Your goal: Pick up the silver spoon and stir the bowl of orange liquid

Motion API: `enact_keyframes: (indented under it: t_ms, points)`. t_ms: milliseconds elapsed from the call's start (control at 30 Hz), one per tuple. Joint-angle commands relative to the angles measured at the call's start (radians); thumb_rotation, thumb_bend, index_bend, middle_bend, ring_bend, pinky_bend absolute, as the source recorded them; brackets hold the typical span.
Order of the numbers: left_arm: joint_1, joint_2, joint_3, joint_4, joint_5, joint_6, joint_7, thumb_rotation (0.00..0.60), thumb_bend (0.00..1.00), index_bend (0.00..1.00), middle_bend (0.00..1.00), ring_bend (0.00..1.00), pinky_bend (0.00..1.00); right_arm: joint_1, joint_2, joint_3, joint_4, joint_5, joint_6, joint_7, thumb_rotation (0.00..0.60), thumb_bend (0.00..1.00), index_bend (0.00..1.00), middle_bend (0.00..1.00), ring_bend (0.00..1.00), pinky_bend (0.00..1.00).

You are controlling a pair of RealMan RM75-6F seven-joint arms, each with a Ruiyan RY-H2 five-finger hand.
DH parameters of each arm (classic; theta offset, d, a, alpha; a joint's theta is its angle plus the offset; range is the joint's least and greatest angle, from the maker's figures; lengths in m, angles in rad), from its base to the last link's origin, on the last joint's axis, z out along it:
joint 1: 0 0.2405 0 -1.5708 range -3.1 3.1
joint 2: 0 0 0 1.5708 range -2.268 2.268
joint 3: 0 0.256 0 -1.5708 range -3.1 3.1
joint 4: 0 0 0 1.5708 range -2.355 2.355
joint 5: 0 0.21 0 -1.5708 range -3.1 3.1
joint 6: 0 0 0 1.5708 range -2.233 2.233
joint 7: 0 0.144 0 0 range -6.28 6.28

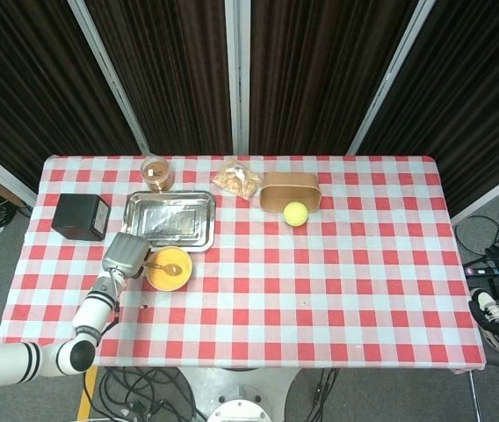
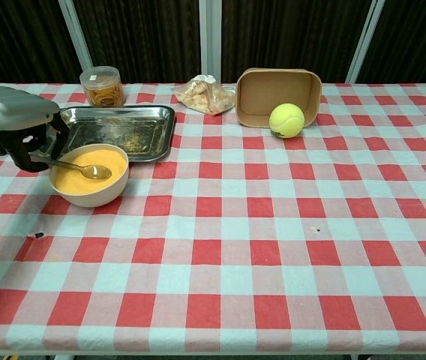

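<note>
Far left on the worktop (image 2: 288, 247) sits the bowl (image 2: 90, 185), the spoon (image 2: 85, 169) resting in it with its handle running left into the left robot hand (image 2: 18, 124). Just behind the bowl lies the tray (image 2: 119, 131), and behind that, the jar (image 2: 102, 86). Right of the jar comes the bag (image 2: 205, 94), then the box (image 2: 279, 95), with the ball (image 2: 286, 120) right at its near side. Out at the far-left edge stands the cube (image 1: 81, 216).

Bright even light, soft shadows, sharp focus
</note>
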Motion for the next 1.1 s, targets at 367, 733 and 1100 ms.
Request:
enact_keyframes:
  t_ms: [367,733,1100]
  points:
    - [-0.006,-0.001,0.001,0.011,-0.001,-0.007,-0.009,0.6,0.37,0.61,0.97,0.95,0.95,-0.002,0.0,0.0,-0.003,0.001,0.0,-0.004,0.6,0.27,0.0,0.05,0.0,0.0]
    - [-0.004,0.022,0.015,-0.034,0.062,0.087,0.048,0.6,0.38,0.64,0.97,0.95,0.95,-0.004,-0.001,0.0,-0.002,-0.003,0.005,0.0,0.6,0.27,0.0,0.05,0.0,0.0]
    - [-0.044,-0.023,0.049,-0.054,0.088,0.27,0.382,0.6,0.41,0.64,0.97,0.96,0.96,-0.006,-0.002,-0.001,0.005,-0.005,0.007,0.009,0.6,0.27,0.0,0.05,0.0,0.0]
